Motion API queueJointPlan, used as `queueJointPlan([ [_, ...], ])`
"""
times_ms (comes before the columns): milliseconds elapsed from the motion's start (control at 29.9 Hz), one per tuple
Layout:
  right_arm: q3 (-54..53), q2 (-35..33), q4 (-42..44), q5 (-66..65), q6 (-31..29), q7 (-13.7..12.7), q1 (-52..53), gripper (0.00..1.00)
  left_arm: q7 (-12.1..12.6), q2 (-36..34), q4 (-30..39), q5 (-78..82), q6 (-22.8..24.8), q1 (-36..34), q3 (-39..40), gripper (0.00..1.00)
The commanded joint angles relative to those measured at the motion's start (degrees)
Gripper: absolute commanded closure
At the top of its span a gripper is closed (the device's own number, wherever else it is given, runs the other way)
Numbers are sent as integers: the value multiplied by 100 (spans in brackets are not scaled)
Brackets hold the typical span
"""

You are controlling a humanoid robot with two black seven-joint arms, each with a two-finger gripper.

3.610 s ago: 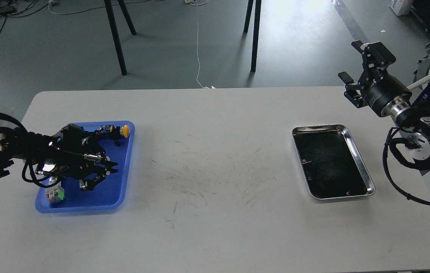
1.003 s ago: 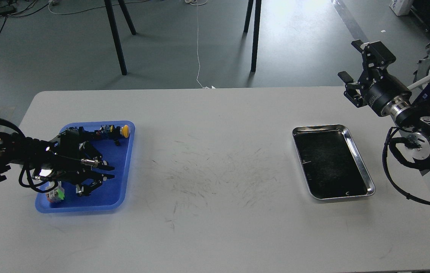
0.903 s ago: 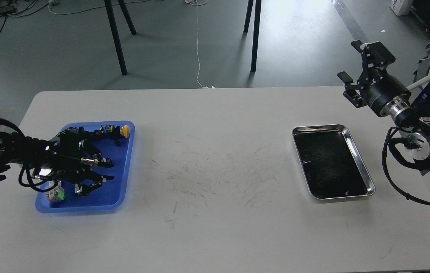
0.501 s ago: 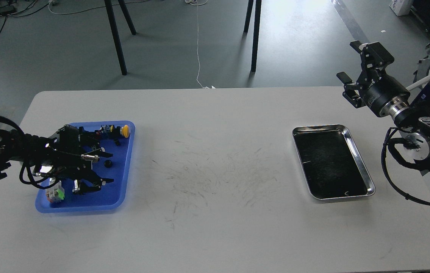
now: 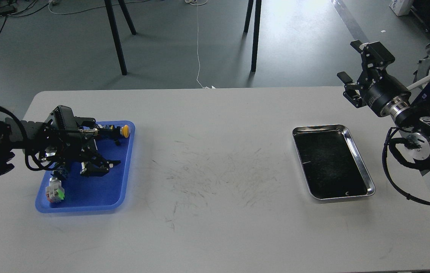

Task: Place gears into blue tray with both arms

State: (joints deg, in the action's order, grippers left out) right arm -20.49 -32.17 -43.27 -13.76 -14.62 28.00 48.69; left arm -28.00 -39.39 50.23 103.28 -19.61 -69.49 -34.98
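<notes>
No text, label, brand, number or sign can be read anywhere in the head view. A white box (image 5: 401,7) on the floor at the far right bears dark marks, but they are too small and blurred to make out.

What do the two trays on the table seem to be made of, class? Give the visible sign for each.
Blue tray: probably plastic; an even, saturated blue with a soft, dull sheen and rounded, moulded-looking corners.
Steel tray: apparently polished metal, likely stainless steel; its rim shines bright and mirror-like. Its dark bottom may be a reflection or a liner, which the view leaves open.
</notes>
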Motion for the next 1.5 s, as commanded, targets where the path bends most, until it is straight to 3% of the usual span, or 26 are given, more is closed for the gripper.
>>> queueJointPlan([
  [0, 28, 0, 3, -4, 3, 0, -9, 3, 0, -7, -136, -369, 45, -12, 87, 2],
  [201, 45, -9, 3, -4, 3, 0, -17, 3, 0, 10, -259, -1143, 432, -4, 421, 2],
  [535, 54, -17, 3, -4, 3, 0, -17, 3, 0, 89, -216, -2926, 687, 84, 808, 2],
  [1070, 63, -17, 3, -4, 3, 0, -79, 3, 0, 730, -242, -5449, 1205, 523, 1809, 2],
  [1270, 45, -9, 47, -4, 3, 0, -123, 3, 0, 871, -259, -6109, 1443, 971, 2758, 2],
  [1471, 19, 0, 29, -4, 12, 0, -123, 3, 0, 1029, -277, -6461, 1741, 1814, 4496, 2],
])
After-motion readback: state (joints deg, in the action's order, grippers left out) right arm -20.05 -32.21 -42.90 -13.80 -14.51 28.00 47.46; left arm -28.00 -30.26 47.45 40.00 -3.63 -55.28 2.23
